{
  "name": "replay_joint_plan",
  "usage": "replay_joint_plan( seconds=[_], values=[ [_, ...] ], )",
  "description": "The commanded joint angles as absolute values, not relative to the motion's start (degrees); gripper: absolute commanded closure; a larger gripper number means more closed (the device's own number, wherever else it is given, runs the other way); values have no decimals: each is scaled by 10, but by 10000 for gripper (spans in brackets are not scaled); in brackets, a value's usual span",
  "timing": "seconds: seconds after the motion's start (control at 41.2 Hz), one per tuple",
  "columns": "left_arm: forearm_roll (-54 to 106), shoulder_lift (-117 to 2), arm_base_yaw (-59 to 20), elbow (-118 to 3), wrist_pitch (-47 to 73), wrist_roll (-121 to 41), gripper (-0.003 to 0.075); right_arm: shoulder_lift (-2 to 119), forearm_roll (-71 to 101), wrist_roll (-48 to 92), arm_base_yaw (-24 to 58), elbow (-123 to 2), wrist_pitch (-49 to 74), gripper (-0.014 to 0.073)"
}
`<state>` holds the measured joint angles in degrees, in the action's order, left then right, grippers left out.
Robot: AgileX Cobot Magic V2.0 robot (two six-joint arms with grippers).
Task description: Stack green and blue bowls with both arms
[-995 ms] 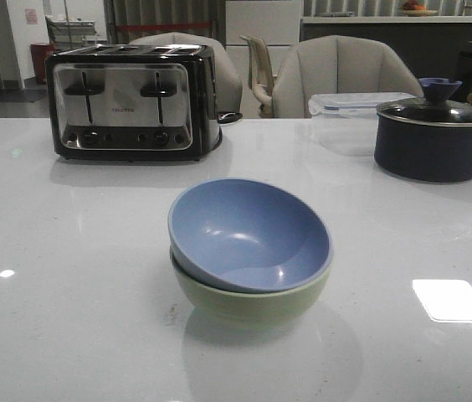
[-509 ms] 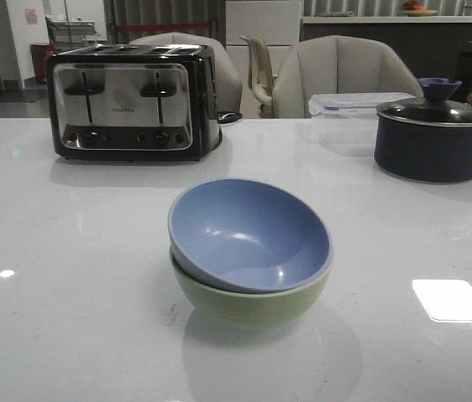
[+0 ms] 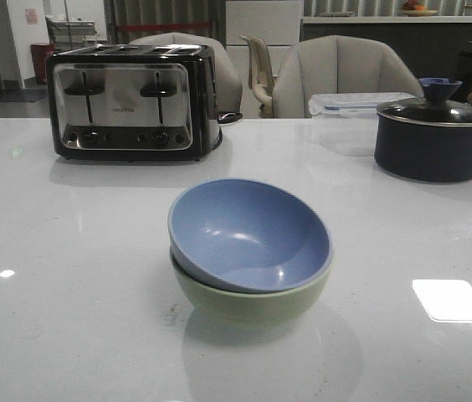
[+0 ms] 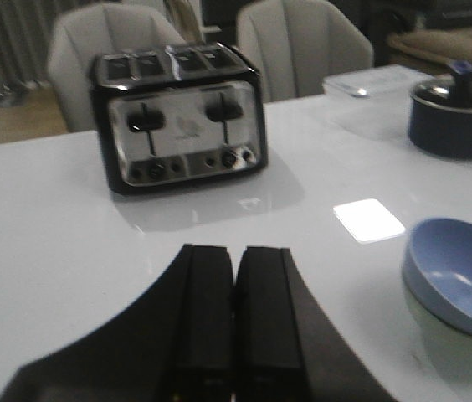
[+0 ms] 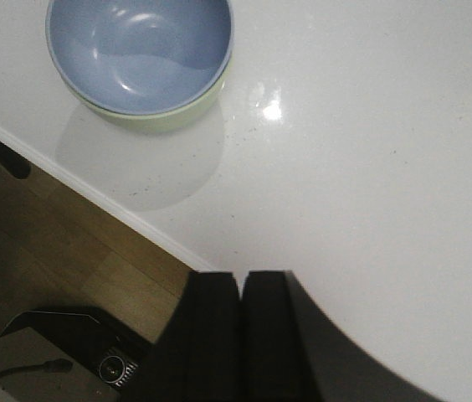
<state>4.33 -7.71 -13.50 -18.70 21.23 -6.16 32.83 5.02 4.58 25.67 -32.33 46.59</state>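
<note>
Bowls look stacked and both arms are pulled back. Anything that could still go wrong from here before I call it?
1. The dusty blue matte bowl sits tilted in the pale sage green bowl, its rim higher on one side; a bump might shift it.
2. In the right wrist view the stack stands fairly near the white table's edge, so a nudge could send it off.
3. Both the left gripper and right gripper are shut; re-seating means opening first.

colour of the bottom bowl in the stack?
Pale sage green bowl, under the dusty blue bowl. Clearest in the front view.
</note>
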Motion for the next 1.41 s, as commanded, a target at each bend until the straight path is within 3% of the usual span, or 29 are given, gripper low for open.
replay_joint_plan(
  seconds=[0.0, 0.146, 0.437, 1.383],
  values=[
    [50, -34, -94, -141, 97, -60, 618, 328, 53, 43, 256, -339, 431, 559],
    [58, 16, -57, -57, 40, -60, 618, 328, 53, 43, 256, -339, 431, 559],
    [71, 16, -60, 14, -9, -60, 618, 328, 53, 43, 256, -339, 432, 559],
    [14, 16, -64, 14, -42, 5, 618, 328, 53, 43, 256, -339, 432, 559]
  ],
)
